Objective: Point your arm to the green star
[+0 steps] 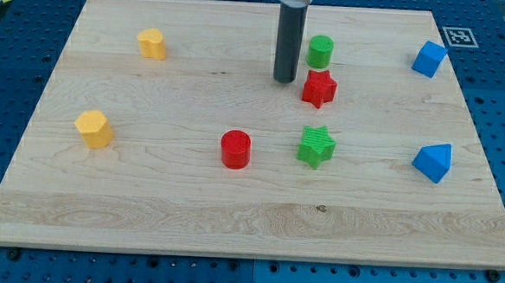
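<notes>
In the camera view, the wooden worktop (146, 197) carries eight blocks. My tip (284, 80) stands in the upper middle, just left of the red star (319, 89) and below-left of the green cylinder (319, 51), close to both though contact cannot be made out. The green star (316, 147) lies below the red star, towards the view's bottom and a little right of my tip, apart from it. A red cylinder (235, 149) sits left of the green star. Two yellow blocks (their shapes are hard to read) lie at the view's left (152, 43) (94, 129). Two blue blocks sit at the right (429, 59) (432, 161). There is no pincer here; the arm ends in a rod holding nothing.
</notes>
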